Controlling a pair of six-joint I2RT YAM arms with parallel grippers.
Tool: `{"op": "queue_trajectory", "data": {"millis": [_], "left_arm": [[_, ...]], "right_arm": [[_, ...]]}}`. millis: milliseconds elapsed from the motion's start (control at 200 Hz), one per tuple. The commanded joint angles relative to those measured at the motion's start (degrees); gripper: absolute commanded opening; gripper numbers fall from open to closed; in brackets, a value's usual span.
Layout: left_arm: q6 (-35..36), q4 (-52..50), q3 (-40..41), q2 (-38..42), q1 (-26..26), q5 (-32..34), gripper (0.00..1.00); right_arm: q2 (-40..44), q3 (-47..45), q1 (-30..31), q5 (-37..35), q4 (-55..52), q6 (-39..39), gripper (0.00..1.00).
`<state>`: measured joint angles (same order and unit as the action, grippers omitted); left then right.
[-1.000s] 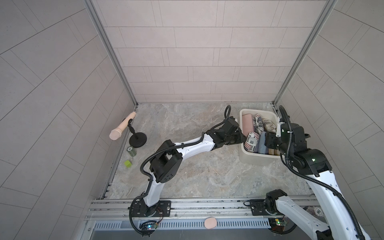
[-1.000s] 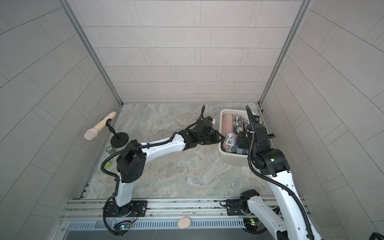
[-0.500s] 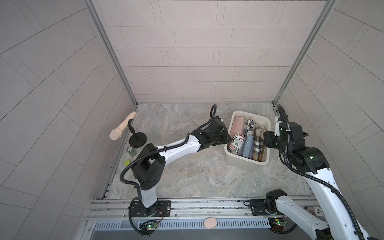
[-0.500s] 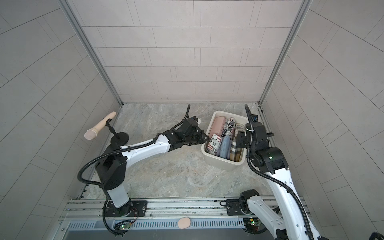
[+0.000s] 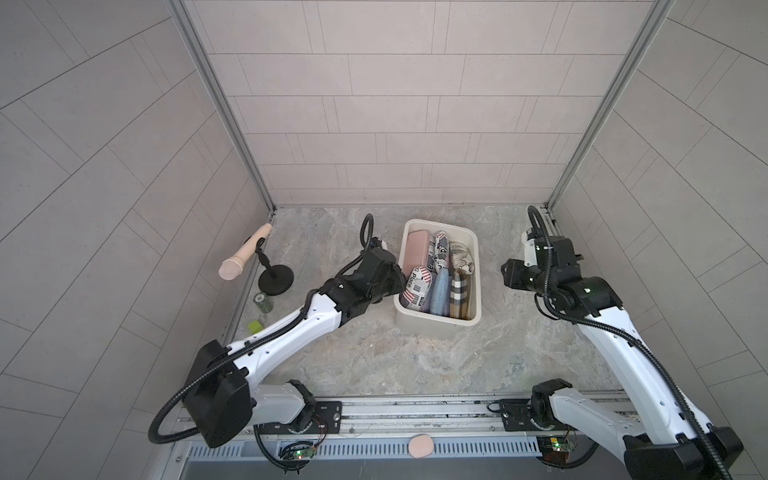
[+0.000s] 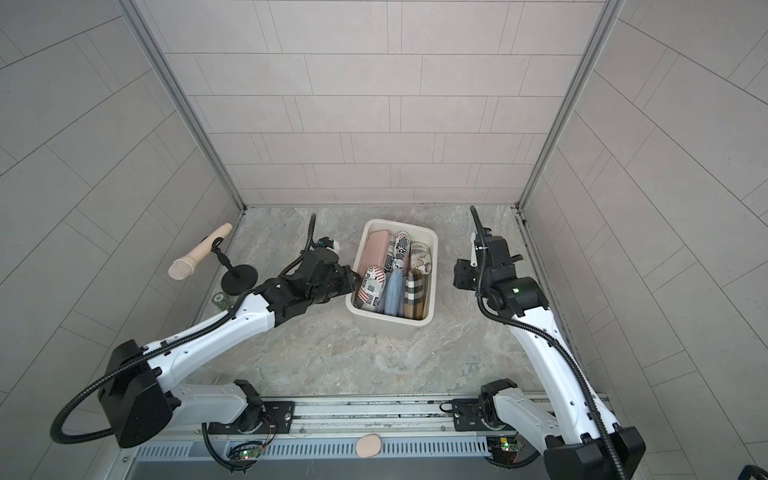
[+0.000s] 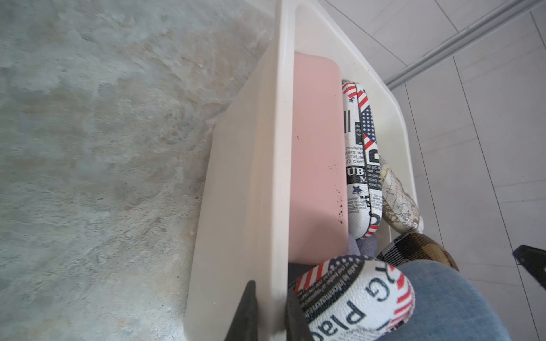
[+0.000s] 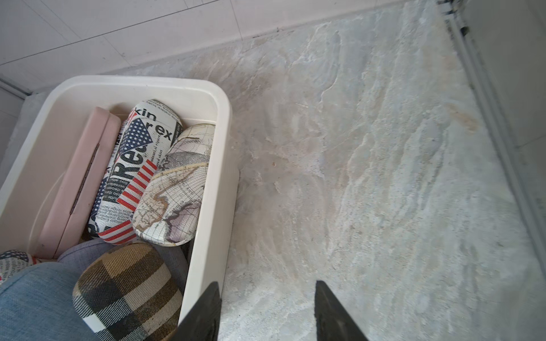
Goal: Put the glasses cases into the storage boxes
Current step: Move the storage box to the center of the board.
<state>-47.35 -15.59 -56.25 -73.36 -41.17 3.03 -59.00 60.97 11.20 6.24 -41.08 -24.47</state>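
We find the cream-white storage box (image 5: 432, 330) standing toward the back edge of the marble-patterned desk (image 5: 374, 353), roughly midway between its left and right edges, and every glasses case we can see already lies inside it: a pink hard case (image 5: 417, 251), a flag-and-newsprint case (image 5: 440, 251) and a map-print case (image 5: 461, 257) in the far half, with a second flag-print case (image 5: 415, 286), a denim-blue case (image 5: 440, 293) and a plaid case (image 5: 459, 293) in the near half. We judge the sorting essentially finished, so the danger now lies in the letting go. The left end effector (image 7: 271, 290) is clamped on the box's left wall, one finger outside and one inside, pressed right beside the second flag-print case, which rides high against the rim. If that arm lifts or pulls away before it releases, we expect the light box to tilt or slide, and the raised case could roll over the rim onto the desk. The right end effector (image 8: 267, 285) hangs empty with its fingers apart, off the right wall; a careless sweep inward could knock the box while it is pinned on the other side.
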Motion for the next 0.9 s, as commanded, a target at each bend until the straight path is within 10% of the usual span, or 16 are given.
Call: {"op": "queue_trajectory", "data": {"millis": [0,896], "left_arm": [[-1.76,6.98,0.89,3.33,0.78,8.36,0.00],[-3.18,14.76,3.16,-0.37,1.66,7.81,0.00]], "right_arm": [[-3.81,-0.27,0.19,7.41,4.31,-3.42,0.52],[-14.45,1.96,2.06,15.54,5.17,-2.71,0.49]]}}
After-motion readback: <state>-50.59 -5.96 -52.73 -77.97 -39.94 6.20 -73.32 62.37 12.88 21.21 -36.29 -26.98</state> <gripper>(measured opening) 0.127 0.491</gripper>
